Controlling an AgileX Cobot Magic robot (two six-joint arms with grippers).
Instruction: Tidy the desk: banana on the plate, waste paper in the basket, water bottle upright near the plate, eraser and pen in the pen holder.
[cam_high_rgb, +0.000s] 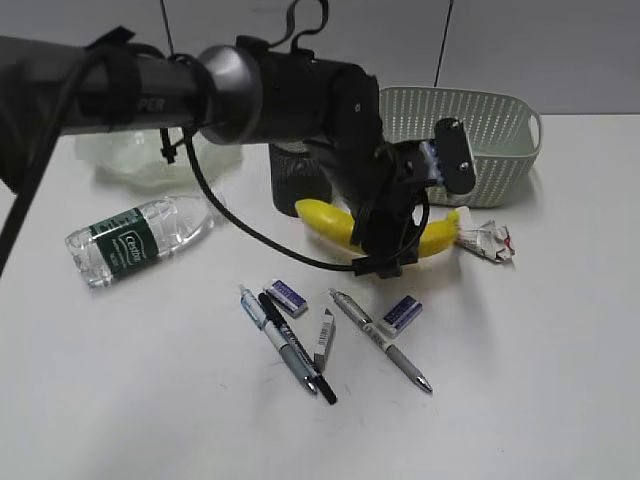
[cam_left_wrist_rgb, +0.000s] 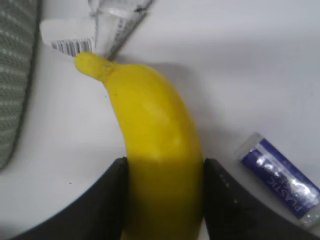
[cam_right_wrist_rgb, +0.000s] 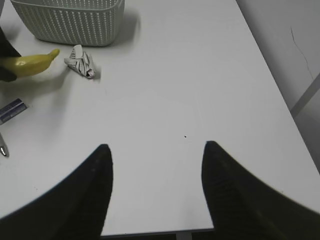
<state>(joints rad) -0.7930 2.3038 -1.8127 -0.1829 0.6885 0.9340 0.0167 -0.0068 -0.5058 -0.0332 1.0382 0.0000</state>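
Banana (cam_left_wrist_rgb: 155, 150): held just above the desk (cam_right_wrist_rgb: 190, 100) in front of the basket (cam_high_rgb: 480, 130), its stem end near the waste paper (cam_high_rgb: 487, 240).
Left gripper (cam_left_wrist_rgb: 165, 200): down over the banana's middle, 1 finger pressed on each side; jaws grasping the banana, which is just off the desk.
Right gripper (cam_right_wrist_rgb: 155, 195): hangs over bare desk on the right, jaws released and holding nothing.
Waste paper: crumpled on the desk just in front of the basket's right corner.
Basket: at the back of the desk, right of centre, upright.
Pen holder (cam_high_rgb: 300, 175): mostly hidden behind the left arm, just left of the basket.
Plate (cam_high_rgb: 150, 160): back left, partly behind the arm.
Bottle (cam_high_rgb: 140, 240): lying on its side at the left, well apart from the banana.
Pens (cam_high_rgb: 285, 345): 3 lie in the front middle, 2 of them touching side by side, 1 apart to the right.
Erasers (cam_high_rgb: 402, 313): 2 blue-sleeved ones and 1 grey one among the pens; 1 lies just beside the banana.
Open room: the right half of the desk is bare up to its right and near edges, which show in the right wrist view.
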